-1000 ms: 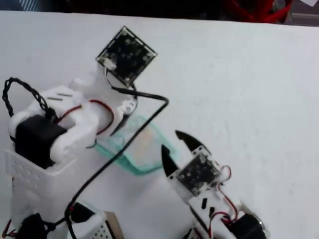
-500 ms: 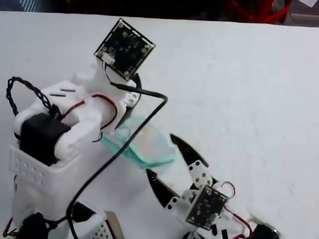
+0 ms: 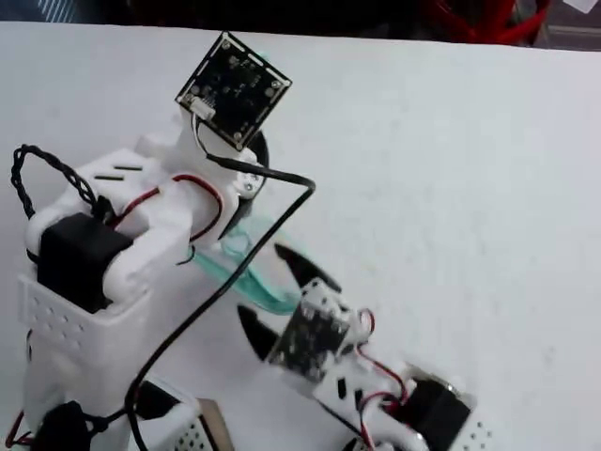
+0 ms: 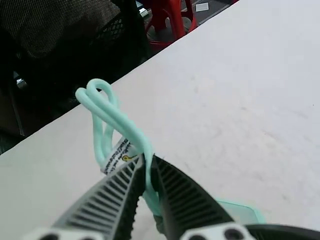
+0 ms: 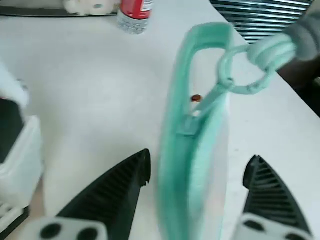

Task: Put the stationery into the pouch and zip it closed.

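Observation:
The mint-green see-through pouch (image 3: 246, 271) stands on edge on the white table, held up by its cord. My left gripper (image 4: 146, 161) is shut on that mint cord loop (image 4: 107, 117), with a white tag beside the fingers. A corner of the pouch (image 4: 242, 211) shows below it. My right gripper (image 5: 200, 157) is open, one black finger (image 5: 117, 182) on each side of the pouch (image 5: 192, 150) without touching it. The zip pull ring (image 5: 240, 80) hangs near the pouch's top edge. In the high view the right gripper (image 3: 260, 280) straddles the pouch's near end.
A bottle with a red label (image 5: 134, 12) stands far off on the table. The left arm's white body (image 3: 84, 272) and black cable (image 3: 216, 291) crowd the left side. Black chairs and a red frame (image 4: 172, 20) sit beyond the table edge.
The right arm has swung left and in, so its open jaws now straddle the pouch. The pouch has been tipped up from lying flat to standing on edge.

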{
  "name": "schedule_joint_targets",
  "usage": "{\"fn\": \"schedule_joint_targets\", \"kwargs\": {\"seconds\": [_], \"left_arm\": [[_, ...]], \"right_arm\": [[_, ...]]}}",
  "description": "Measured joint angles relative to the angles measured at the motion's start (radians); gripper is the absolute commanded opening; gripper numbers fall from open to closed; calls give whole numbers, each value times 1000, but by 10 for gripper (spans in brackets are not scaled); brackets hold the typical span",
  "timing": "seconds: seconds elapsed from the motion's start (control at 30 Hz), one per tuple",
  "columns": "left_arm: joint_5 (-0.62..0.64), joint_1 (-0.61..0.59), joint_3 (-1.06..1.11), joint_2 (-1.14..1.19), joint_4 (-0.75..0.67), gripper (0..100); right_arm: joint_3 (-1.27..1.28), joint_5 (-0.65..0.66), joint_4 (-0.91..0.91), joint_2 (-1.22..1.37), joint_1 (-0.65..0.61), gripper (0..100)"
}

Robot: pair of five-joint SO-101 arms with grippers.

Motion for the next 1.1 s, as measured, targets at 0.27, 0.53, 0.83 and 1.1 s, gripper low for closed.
{"fn": "schedule_joint_targets", "kwargs": {"seconds": [0.27, 0.53, 0.83, 1.1], "left_arm": [[0, -41, 0, 0, -58, 22], [5, -275, 144, 5, -285, 22], [5, -428, 396, 5, -560, 22], [18, -509, 479, 5, -649, 22]], "right_arm": [[46, 3, -104, -37, 146, 19], [169, -2, -127, -239, 242, 20], [213, 23, -129, -267, 247, 20], [236, 51, -143, -269, 249, 20]]}}
